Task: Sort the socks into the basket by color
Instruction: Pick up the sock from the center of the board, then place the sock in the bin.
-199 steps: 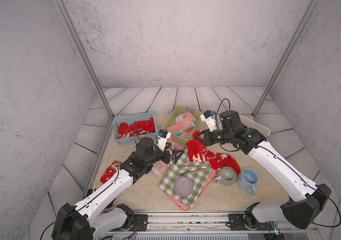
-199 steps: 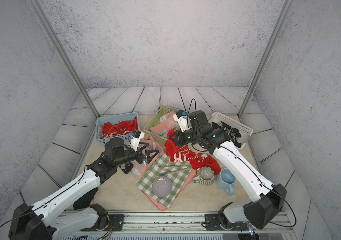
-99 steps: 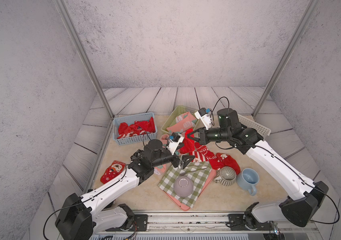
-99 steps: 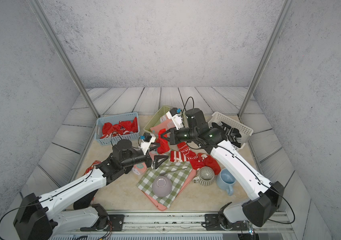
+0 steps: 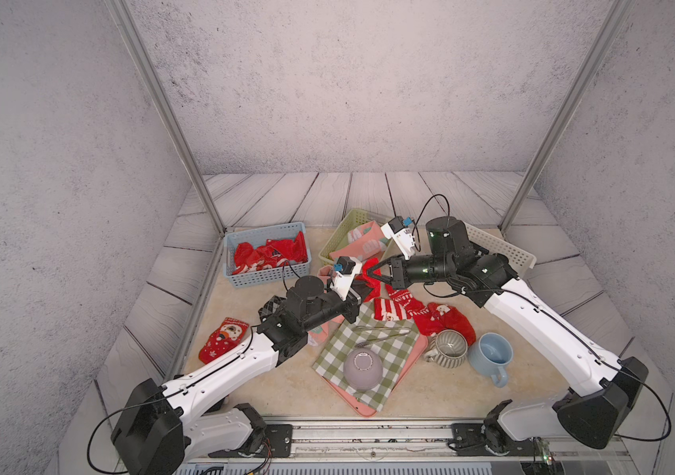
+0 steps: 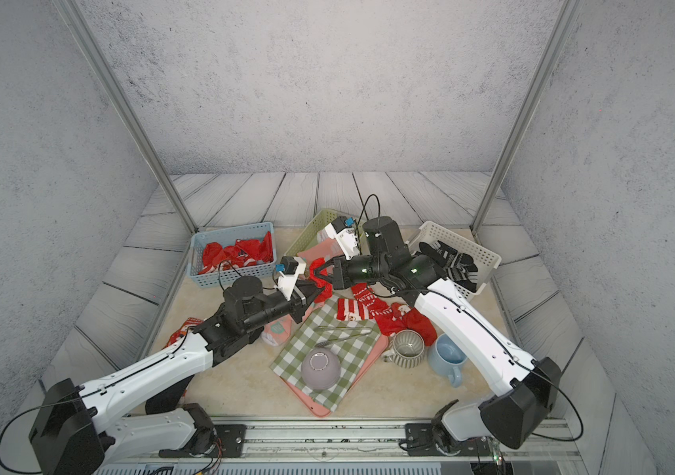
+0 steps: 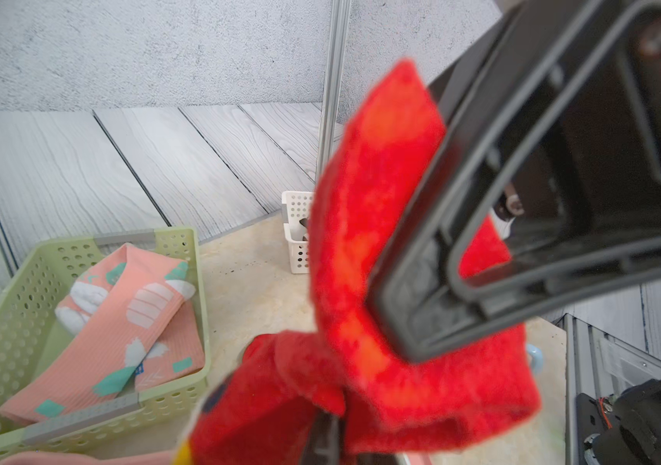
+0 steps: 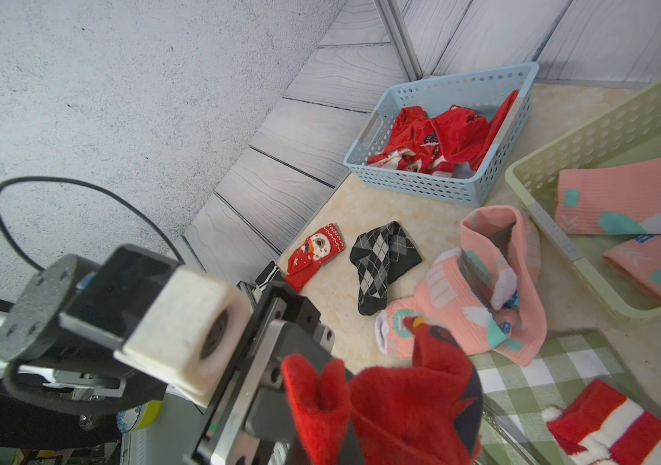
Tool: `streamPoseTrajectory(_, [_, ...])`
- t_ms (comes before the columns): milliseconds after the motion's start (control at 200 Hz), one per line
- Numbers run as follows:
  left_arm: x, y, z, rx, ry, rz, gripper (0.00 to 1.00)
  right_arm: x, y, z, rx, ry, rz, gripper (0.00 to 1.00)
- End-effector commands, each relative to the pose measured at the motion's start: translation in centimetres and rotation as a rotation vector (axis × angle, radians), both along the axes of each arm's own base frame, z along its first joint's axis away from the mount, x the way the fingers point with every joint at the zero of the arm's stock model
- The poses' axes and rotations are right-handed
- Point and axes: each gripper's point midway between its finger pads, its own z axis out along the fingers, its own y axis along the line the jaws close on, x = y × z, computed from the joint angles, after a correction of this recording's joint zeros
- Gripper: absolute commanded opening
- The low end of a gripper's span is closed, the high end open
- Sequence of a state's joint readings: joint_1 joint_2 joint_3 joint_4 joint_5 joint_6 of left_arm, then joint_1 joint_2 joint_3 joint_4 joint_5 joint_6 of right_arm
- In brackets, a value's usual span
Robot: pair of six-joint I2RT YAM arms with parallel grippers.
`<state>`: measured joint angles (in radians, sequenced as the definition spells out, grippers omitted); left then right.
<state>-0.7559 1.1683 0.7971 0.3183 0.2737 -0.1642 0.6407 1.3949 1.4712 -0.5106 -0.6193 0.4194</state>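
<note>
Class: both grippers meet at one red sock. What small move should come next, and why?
Probably the right gripper should open. Both it and the left gripper are shut on the red sock, and the blue basket holding red socks lies on the left arm's side, so the left can carry it there.

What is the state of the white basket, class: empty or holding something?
Holding something: in a top view, black patterned socks lie inside the white basket.
</note>
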Motion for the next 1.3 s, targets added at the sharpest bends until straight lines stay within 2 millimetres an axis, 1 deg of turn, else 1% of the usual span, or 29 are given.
streamPoseTrajectory(0, [0.2,0.0,2.0,-0.019,-0.031,0.016,0.0,-0.1,0.3,0.1,0.012,0.001,0.007,0.0])
streamPoseTrajectory(65, [0.3,0.4,1.8,-0.006,-0.016,0.034,0.0,0.1,0.1,0.1,-0.001,-0.007,-0.011,0.0])
streamPoseTrajectory(85, [0.3,0.6,1.7,-0.002,-0.013,0.045,0.0,0.3,-0.1,0.1,-0.006,-0.011,-0.02,0.03])
streamPoseTrajectory(130, [0.5,1.2,1.7,0.012,-0.004,0.08,0.0,0.4,-0.4,0.0,-0.022,-0.018,-0.033,0.18])
streamPoseTrajectory(155, [0.7,1.6,1.6,0.017,0.002,0.101,0.0,0.5,-0.5,0.1,-0.029,-0.024,-0.04,0.3])
streamPoseTrajectory(205, [1.0,2.2,1.7,0.035,0.008,0.127,0.0,0.7,-0.9,0.2,-0.047,-0.038,-0.061,0.51])
streamPoseTrajectory(240, [1.2,2.7,1.5,0.053,0.02,0.142,0.0,1.0,-1.3,0.3,-0.057,-0.046,-0.079,0.64])
streamPoseTrajectory(315, [2.2,4.1,1.3,0.092,0.066,0.191,0.0,1.4,-2.4,0.6,-0.07,-0.061,-0.121,0.86])
streamPoseTrajectory(320, [2.3,4.2,1.2,0.095,0.071,0.197,0.0,1.4,-2.6,0.7,-0.071,-0.064,-0.127,0.89])
streamPoseTrajectory(325, [2.3,4.4,1.1,0.098,0.077,0.202,0.0,1.4,-2.6,0.7,-0.071,-0.064,-0.127,0.89])
streamPoseTrajectory(355, [2.8,5.0,0.9,0.109,0.106,0.229,0.0,1.6,-3.2,1.0,-0.07,-0.069,-0.148,0.97])
streamPoseTrajectory(370, [3.1,5.4,0.8,0.116,0.118,0.243,0.0,1.7,-3.5,1.0,-0.071,-0.072,-0.159,1.0])
streamPoseTrajectory(460, [5.1,8.4,0.5,0.124,0.189,0.335,0.0,2.0,-5.4,1.6,-0.06,-0.081,-0.213,0.99])
streamPoseTrajectory(540, [7.1,11.5,0.4,0.135,0.226,0.451,0.0,2.3,-6.9,1.4,-0.063,-0.077,-0.262,0.99])
streamPoseTrajectory(595, [8.6,13.7,0.2,0.144,0.252,0.525,0.0,2.4,-7.6,0.5,-0.086,-0.069,-0.29,0.99])
streamPoseTrajectory(636, [9.9,15.5,0.1,0.153,0.278,0.593,0.0,2.4,-7.9,-0.1,-0.1,-0.061,-0.298,0.99])
streamPoseTrajectory(706, [12.2,18.6,-0.7,0.164,0.334,0.7,0.0,2.6,-8.2,-1.6,-0.124,-0.04,-0.314,0.99])
streamPoseTrajectory(756, [13.9,20.8,-1.6,0.182,0.372,0.767,0.0,2.7,-8.3,-2.7,-0.141,-0.021,-0.32,0.99])
streamPoseTrajectory(771, [14.4,21.5,-1.5,0.186,0.377,0.791,0.0,2.6,-8.3,-3.0,-0.145,-0.015,-0.32,0.99])
streamPoseTrajectory(801, [15.4,22.9,-2.3,0.2,0.401,0.83,0.0,2.7,-8.3,-3.6,-0.154,-0.004,-0.321,0.99])
streamPoseTrajectory(846, [16.8,24.7,-3.0,0.209,0.429,0.875,0.0,2.6,-8.3,-4.6,-0.164,0.013,-0.32,0.99])
streamPoseTrajectory(931, [19.3,27.8,-4.2,0.222,0.465,0.956,0.0,2.7,-8.5,-5.8,-0.188,0.027,-0.323,0.99])
streamPoseTrajectory(996, [21.0,30.4,-5.5,0.244,0.488,1.037,0.0,2.8,-8.7,-6.6,-0.207,0.033,-0.329,0.99])
streamPoseTrajectory(1141, [24.4,34.7,-7.5,0.241,0.523,1.141,0.0,3.0,-8.7,-8.0,-0.234,0.057,-0.327,0.99])
streamPoseTrajectory(1266, [26.7,37.3,-9.2,0.235,0.536,1.192,0.0,3.4,-9.0,-8.8,-0.254,0.069,-0.332,0.99])
streamPoseTrajectory(1296, [27.1,37.7,-9.9,0.241,0.547,1.199,0.0,3.6,-9.1,-9.0,-0.257,0.071,-0.333,0.99])
